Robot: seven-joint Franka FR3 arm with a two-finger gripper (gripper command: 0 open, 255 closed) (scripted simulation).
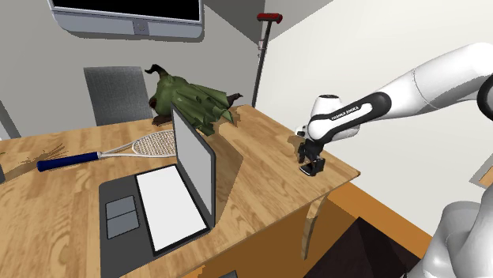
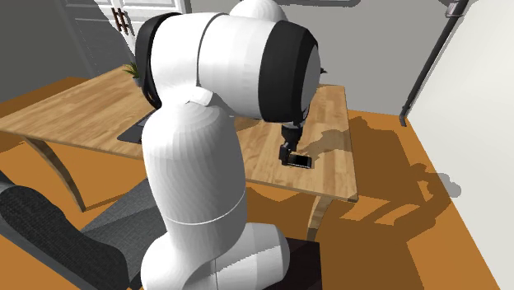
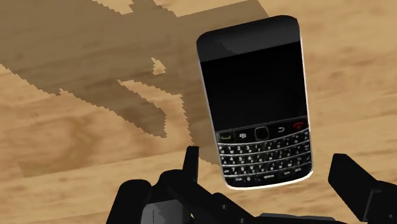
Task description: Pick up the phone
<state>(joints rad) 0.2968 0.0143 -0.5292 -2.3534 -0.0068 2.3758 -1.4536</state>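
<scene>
The phone (image 3: 254, 89), black with a keypad, lies flat and screen up on the wooden worktop (image 1: 261, 150). In the shoulder view it is near the worktop's right edge, well apart from the open laptop (image 1: 170, 189) and the racket (image 1: 118, 148) further left. The hand (image 3: 265, 159) hangs low over it, fingers (image 3: 350, 184) apart, one on each side of the keypad end. They seem not to touch it, though the gap is hard to judge.

The light was bright and even. The arm (image 1: 411, 87) cast hard, stair-stepped shadows on the tabletop (image 3: 63, 178), right up to the phone (image 3: 257, 102), and on the orange floor (image 2: 387, 247). Everything looked sharp.
</scene>
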